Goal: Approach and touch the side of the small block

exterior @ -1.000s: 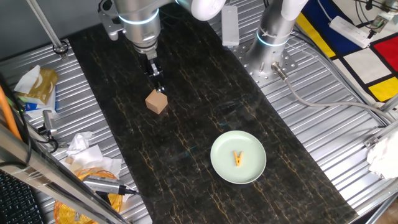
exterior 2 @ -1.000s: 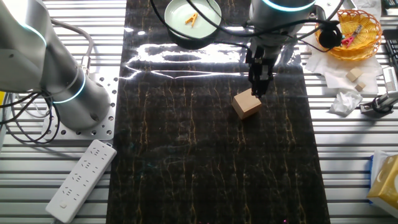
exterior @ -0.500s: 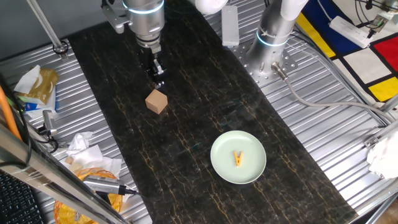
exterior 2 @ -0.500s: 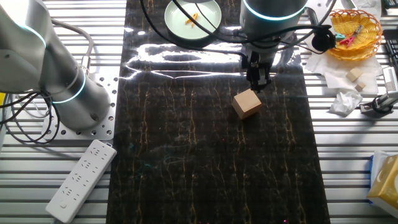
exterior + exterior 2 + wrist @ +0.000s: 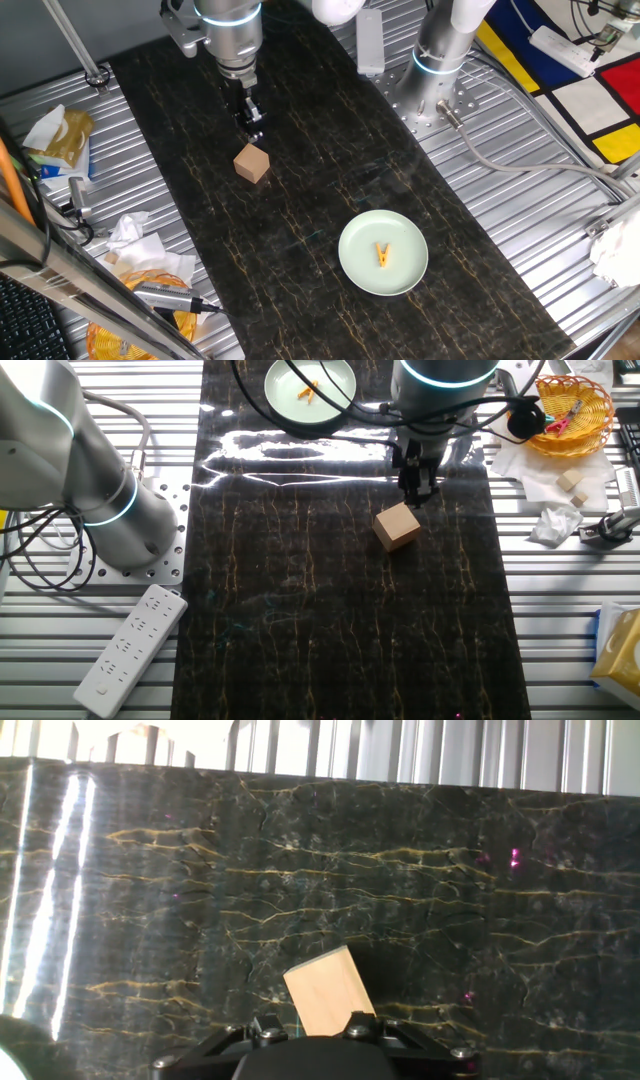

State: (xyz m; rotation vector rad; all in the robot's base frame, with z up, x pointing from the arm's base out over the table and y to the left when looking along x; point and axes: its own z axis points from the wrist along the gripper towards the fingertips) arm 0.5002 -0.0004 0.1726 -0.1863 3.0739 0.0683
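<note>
The small block, a tan wooden cube, sits on the dark marbled mat. It also shows in the other fixed view and at the bottom of the hand view, partly behind the hand's body. My gripper hangs point-down just behind and above the block, with its fingers partly open and empty. In the other fixed view the gripper ends a little above the block's far top edge, with a small gap between them. My fingertips show at the bottom edge of the hand view.
A pale green plate with a yellow-orange clothespin lies on the mat, away from the block. A second arm's base stands beside the mat. A white power strip, a yellow basket and wrappers lie off the mat.
My gripper has hardly moved in the last moment. The block has not moved.
</note>
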